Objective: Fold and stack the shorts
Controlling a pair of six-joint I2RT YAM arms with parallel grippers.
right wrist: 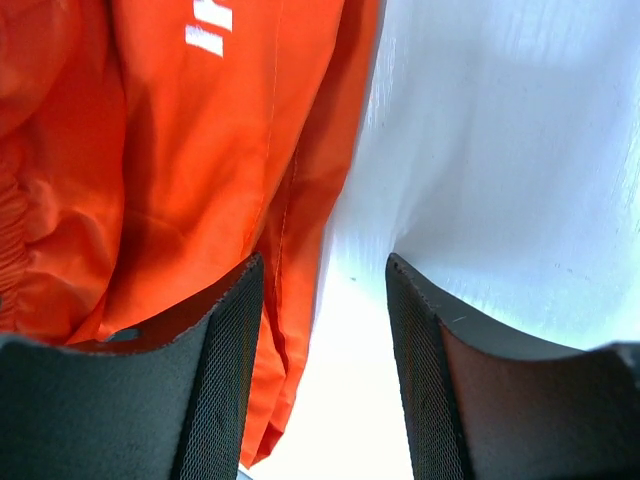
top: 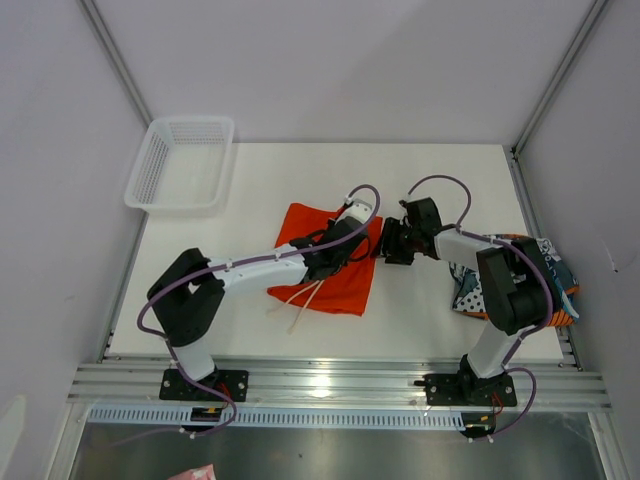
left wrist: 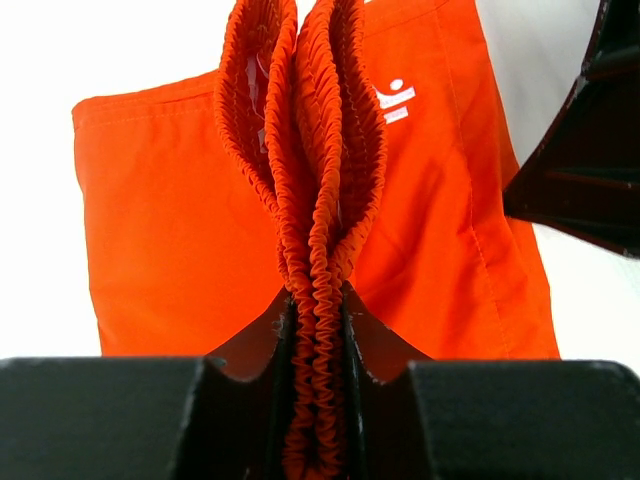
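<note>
Left wrist, orange shorts (left wrist: 170, 230), ruffled waistband (left wrist: 312, 170) clamped in left gripper (left wrist: 318, 302)

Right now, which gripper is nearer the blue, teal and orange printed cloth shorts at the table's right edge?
Right. The right gripper hangs open left of the printed shorts, beside the plain orange shorts; the left gripper is farther left, shut on their waistband.

You have the orange shorts (top: 340, 288) lying mostly flat in the middle of the table (top: 420, 325), with the white drawstring (top: 298, 302) trailing off the near-left corner and a small white logo (left wrist: 398, 100) near the waist. The ruched waistband (left wrist: 318, 200) is bunched into upright folds and pinched in the left gripper (left wrist: 318, 310). The printed shorts (top: 463, 290), in blue, teal, orange and white, sit crumpled at the right edge, well apart from the orange pair.
</note>
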